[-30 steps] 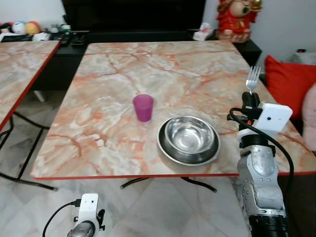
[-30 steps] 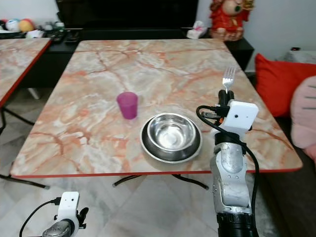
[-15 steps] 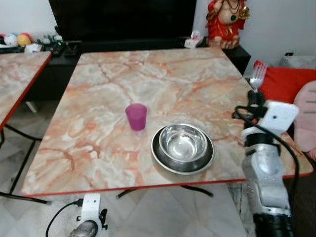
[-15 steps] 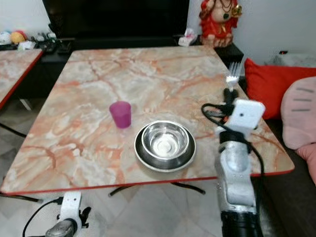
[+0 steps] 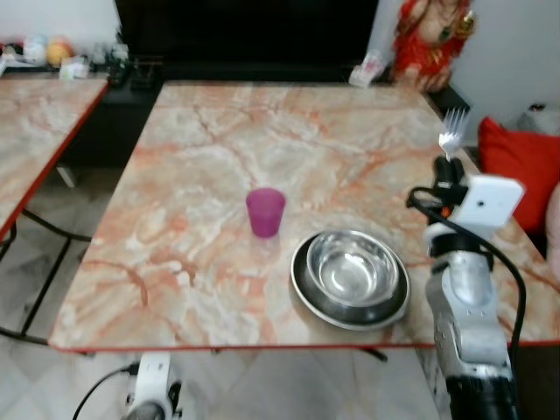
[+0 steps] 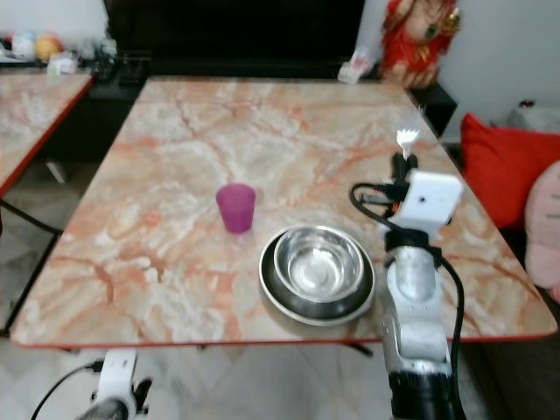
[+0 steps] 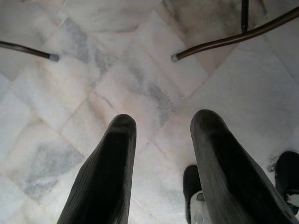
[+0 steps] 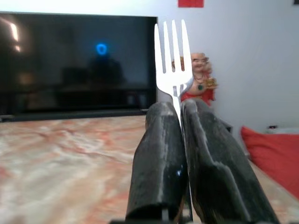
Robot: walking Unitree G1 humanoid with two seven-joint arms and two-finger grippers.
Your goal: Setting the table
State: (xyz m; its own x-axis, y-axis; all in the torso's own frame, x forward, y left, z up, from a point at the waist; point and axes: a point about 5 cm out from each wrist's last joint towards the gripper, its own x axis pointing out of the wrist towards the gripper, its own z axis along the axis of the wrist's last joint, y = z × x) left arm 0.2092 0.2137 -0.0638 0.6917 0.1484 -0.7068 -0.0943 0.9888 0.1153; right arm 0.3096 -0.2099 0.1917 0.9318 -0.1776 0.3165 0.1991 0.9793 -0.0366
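Silver fork (image 8: 172, 65) upright, clamped in right gripper (image 8: 181, 116)

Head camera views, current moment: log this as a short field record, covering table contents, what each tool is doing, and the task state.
table: marble-pattern table with red edge
cup: purple cup, upright, left of the bowl and apart from it
bowl: steel bowl sitting in a steel plate, near the front edge
right tool: right tool shut on a fork, tines up, raised over the table's right side, right of the bowl
left tool: left tool open, hanging low over the tiled floor
task state: fork not yet laid down
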